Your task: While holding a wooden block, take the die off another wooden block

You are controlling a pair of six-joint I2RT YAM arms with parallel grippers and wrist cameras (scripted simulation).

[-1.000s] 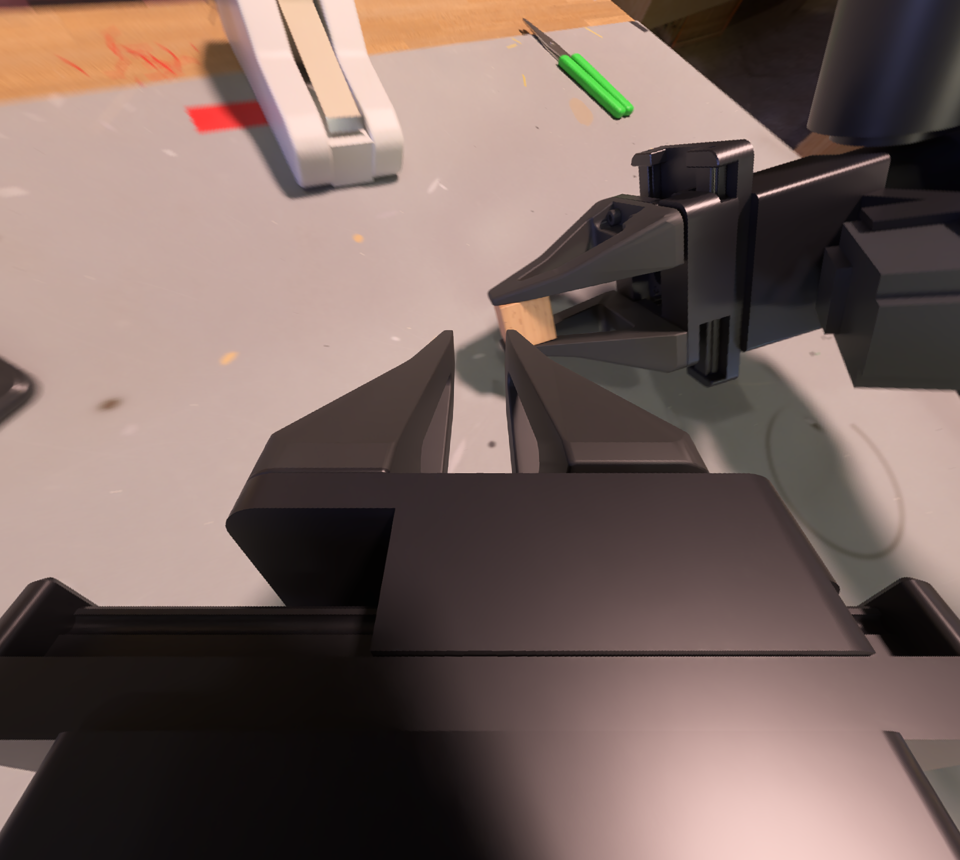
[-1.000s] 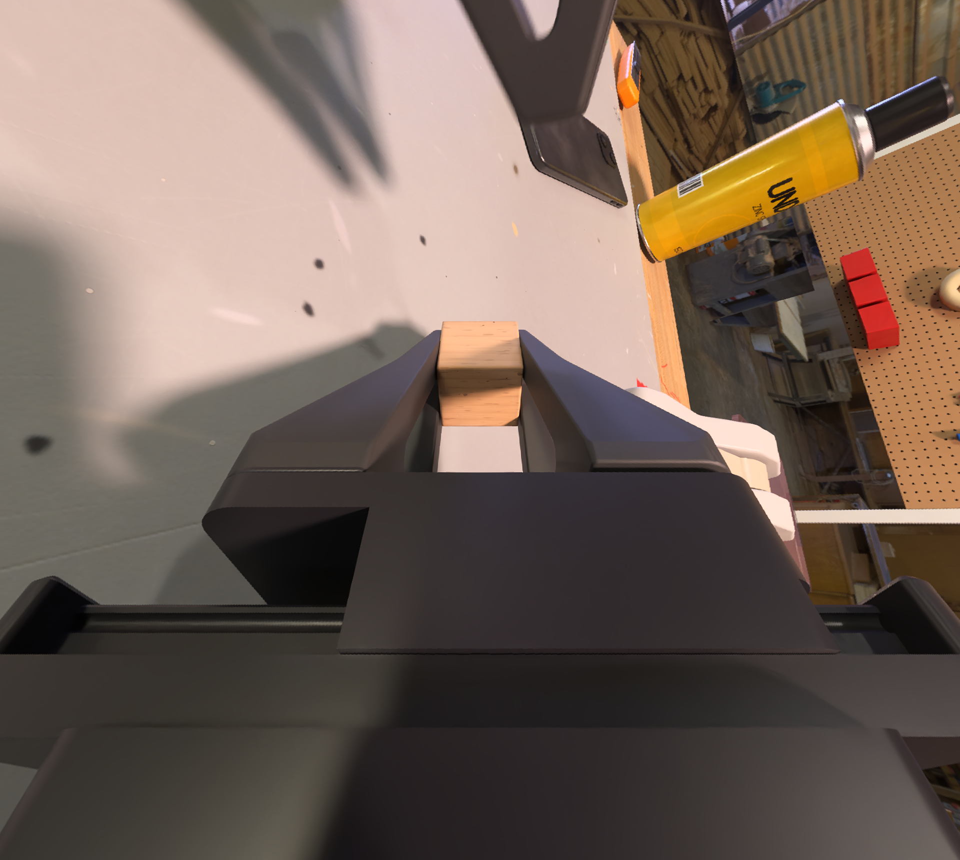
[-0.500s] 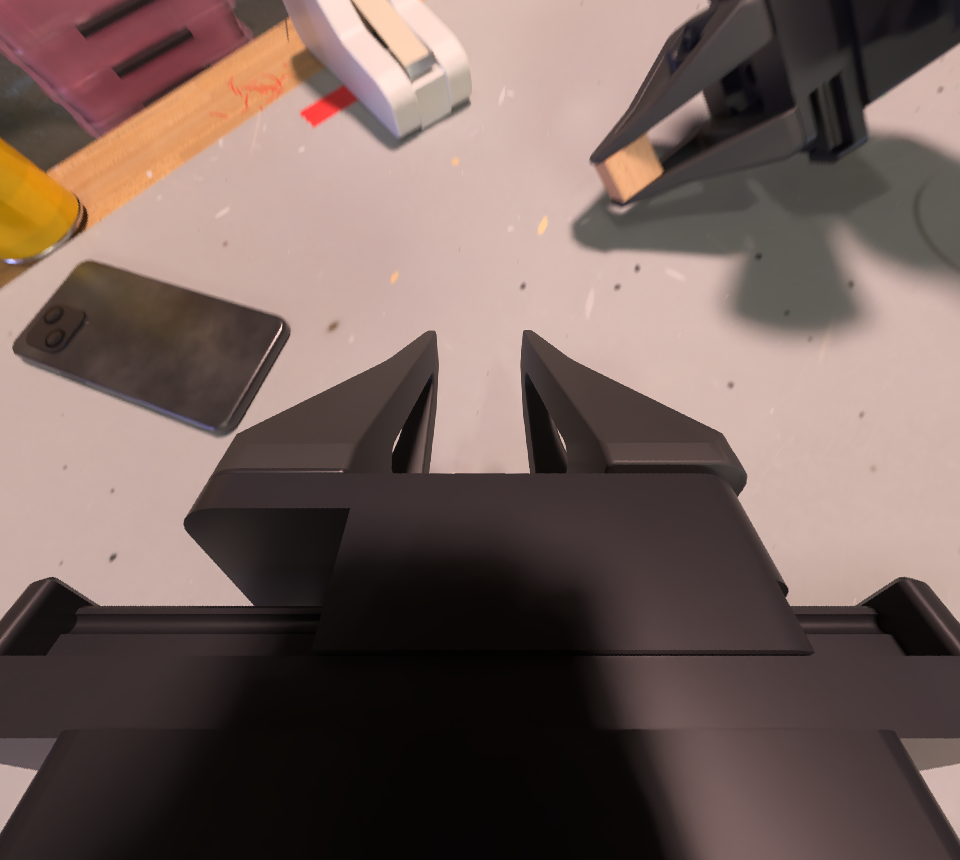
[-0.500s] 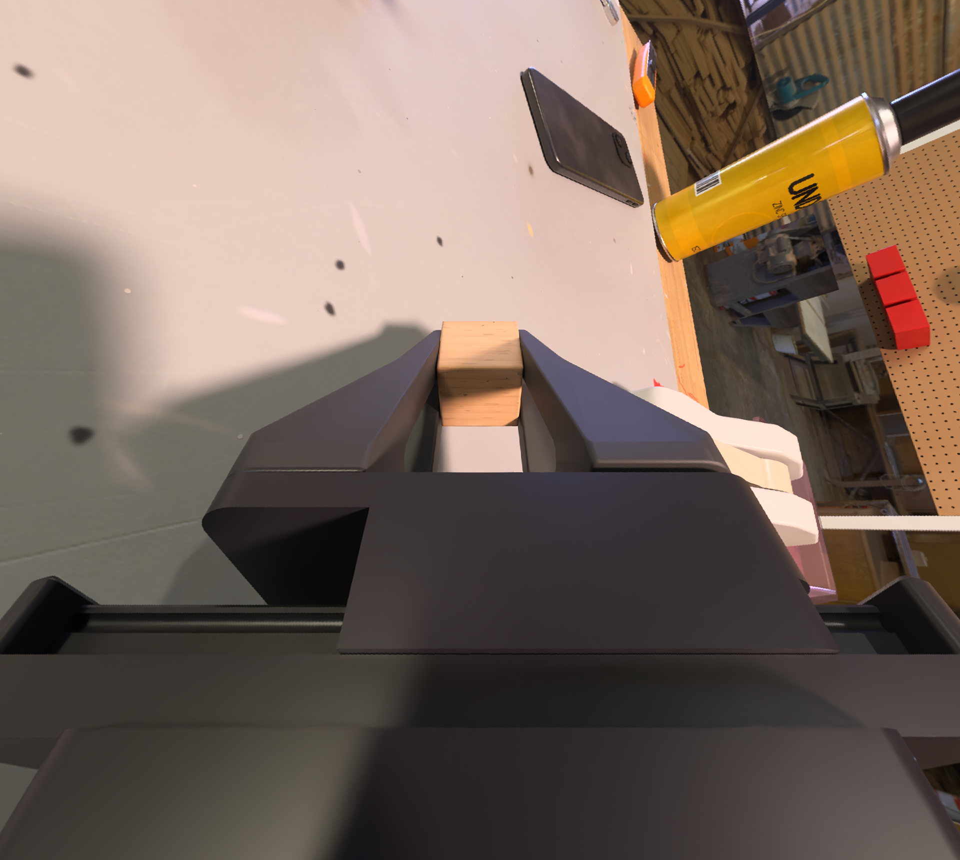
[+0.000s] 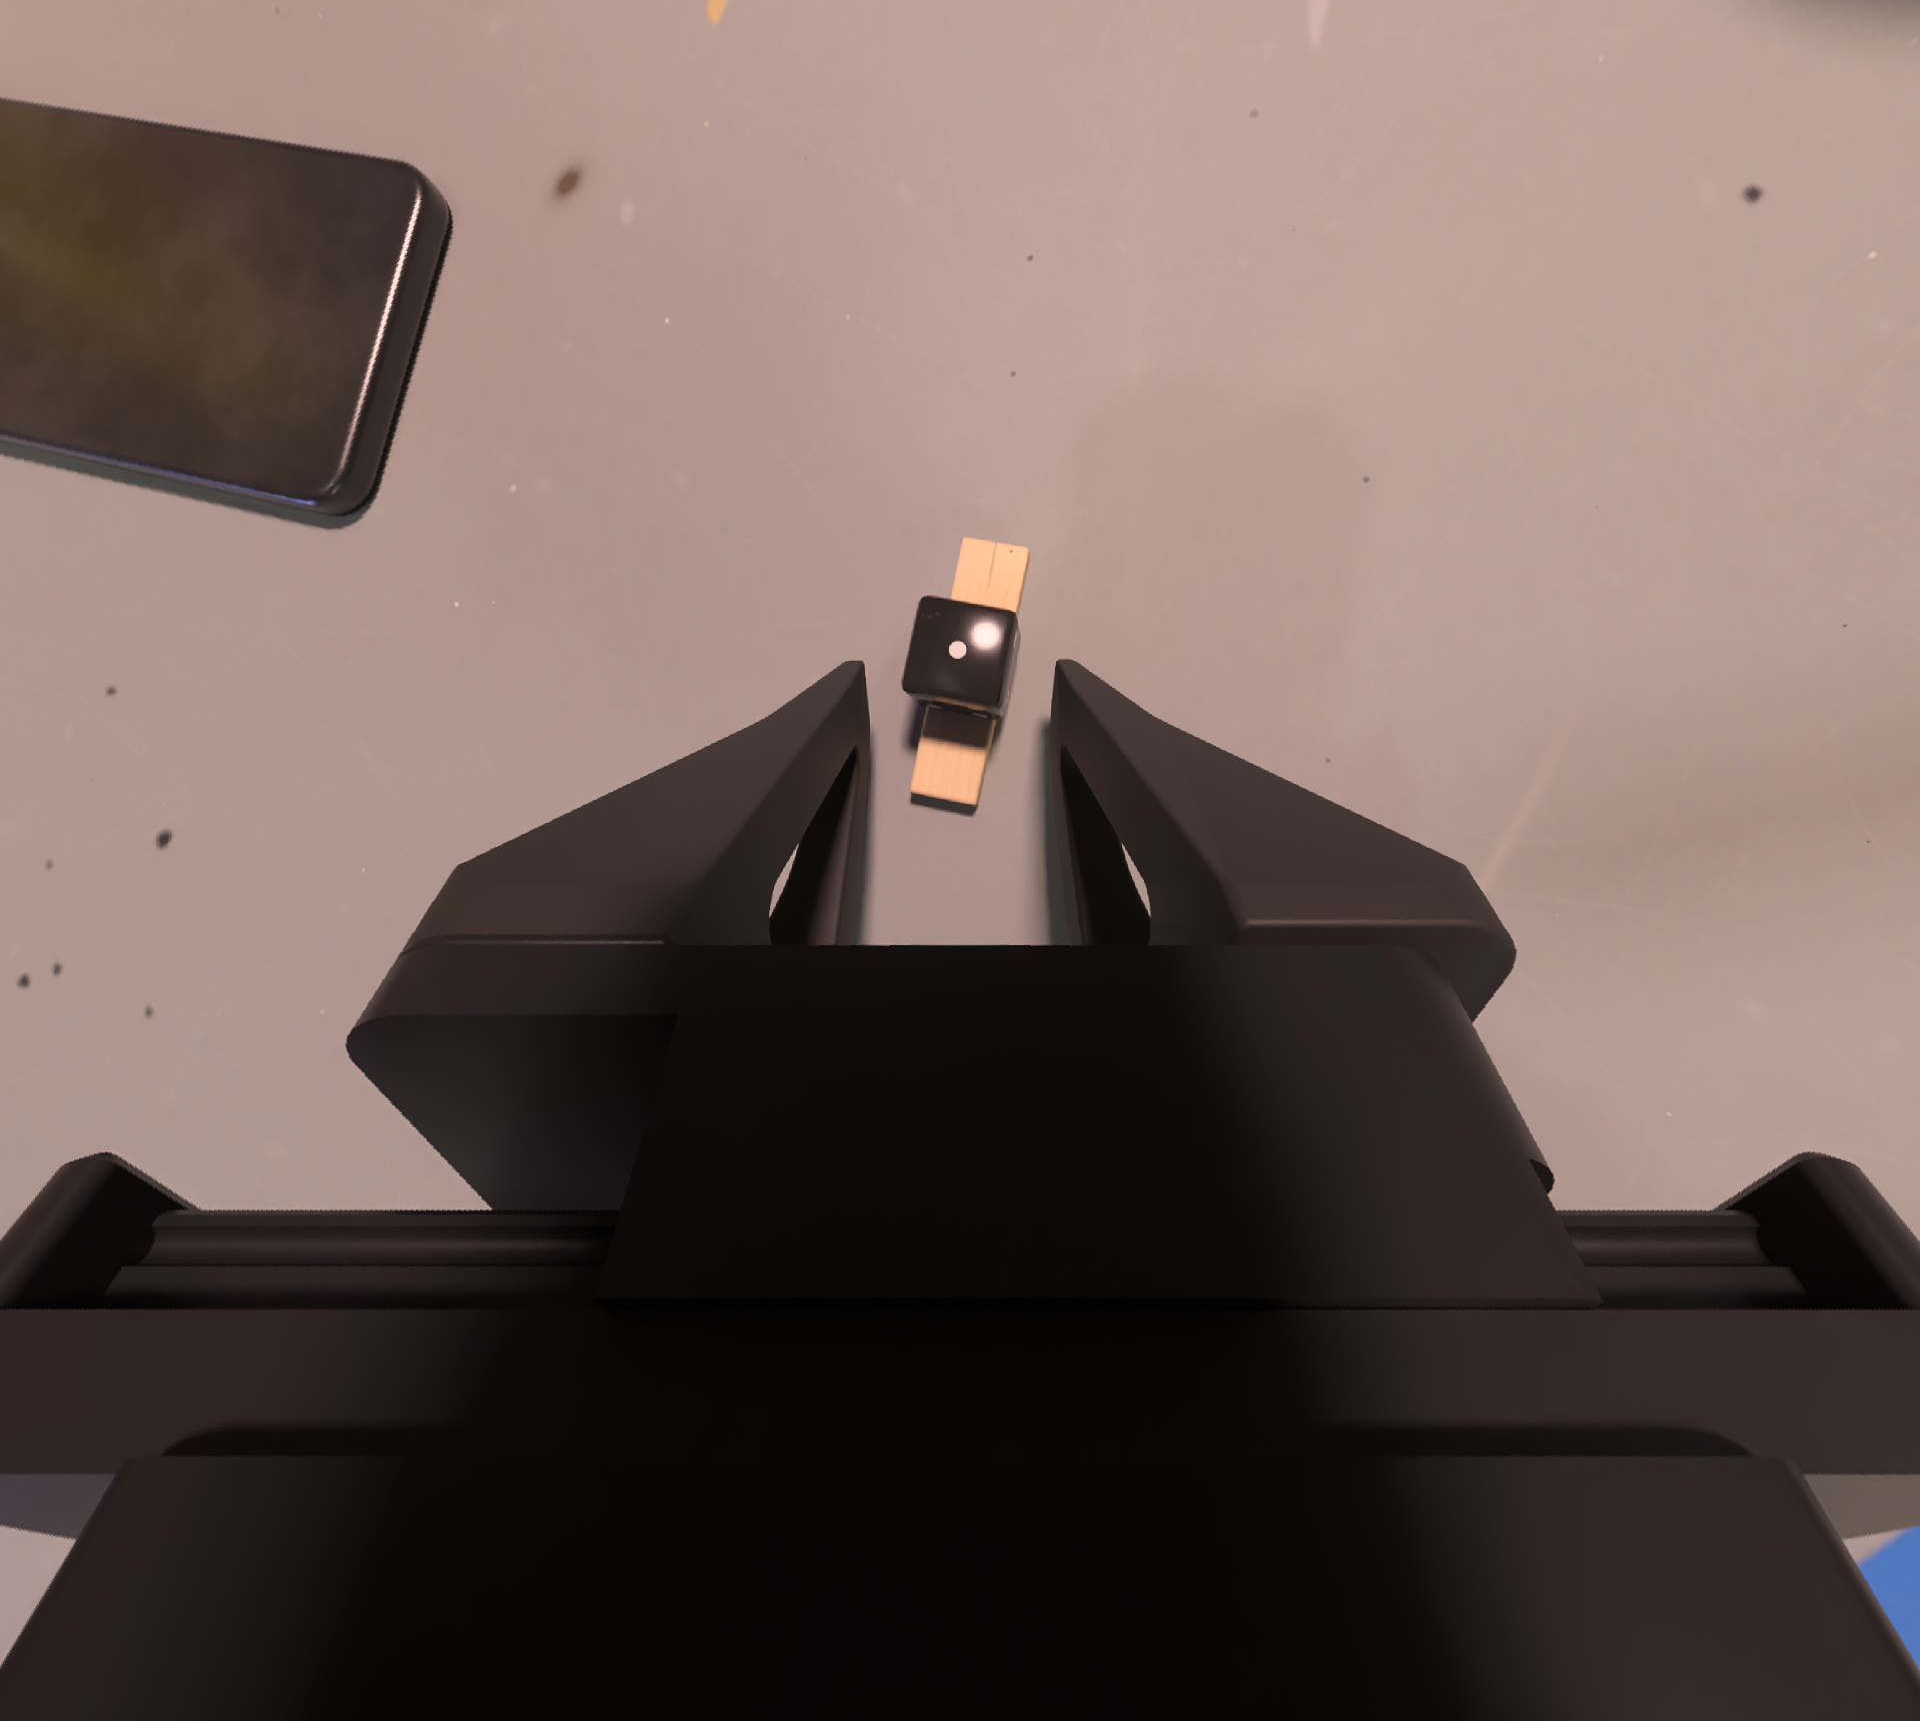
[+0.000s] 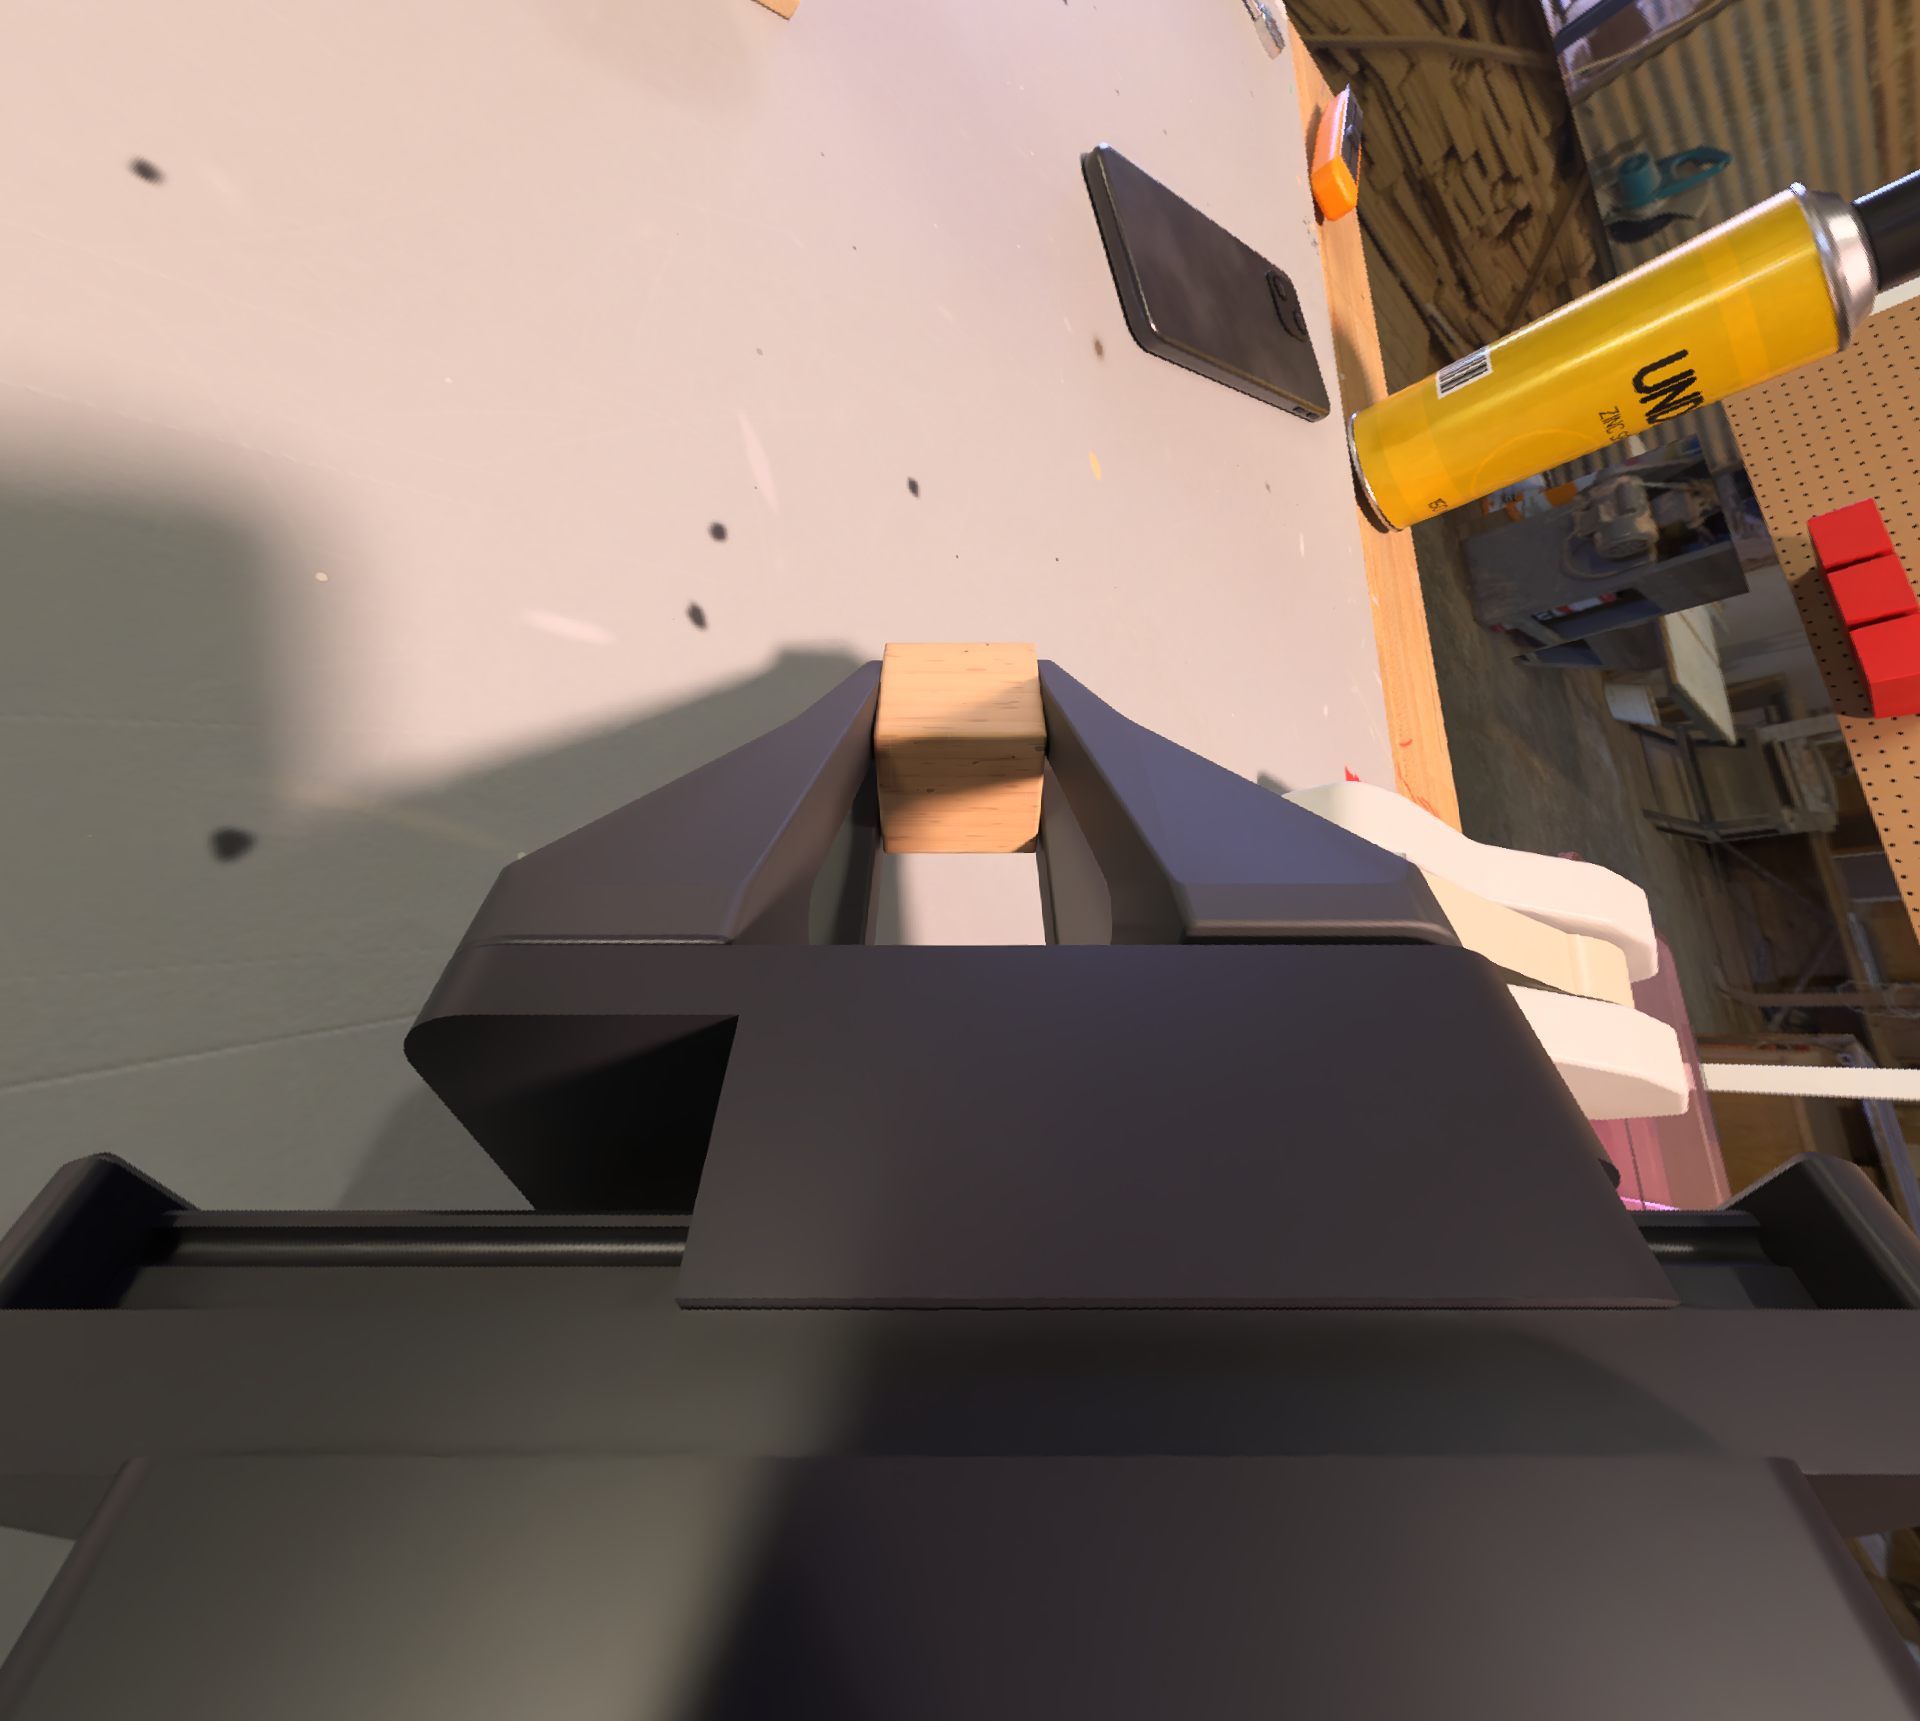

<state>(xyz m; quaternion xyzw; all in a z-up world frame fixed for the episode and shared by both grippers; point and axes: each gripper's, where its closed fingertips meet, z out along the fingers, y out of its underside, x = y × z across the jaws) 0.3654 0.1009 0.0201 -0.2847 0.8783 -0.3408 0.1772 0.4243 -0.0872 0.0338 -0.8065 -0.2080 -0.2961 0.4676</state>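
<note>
2 fingers of L gripper (image 5: 958, 695) spread above die (image 5: 958, 659).

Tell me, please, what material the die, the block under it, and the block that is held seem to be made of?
The die looks like glossy black plastic: a bright glare spot sits beside its white pip. The flat block under it looks like pale unfinished wood, matte, with a faint seam line. The held block, clamped in the right end effector, shows light wood grain; it is probably bare wood.
</note>
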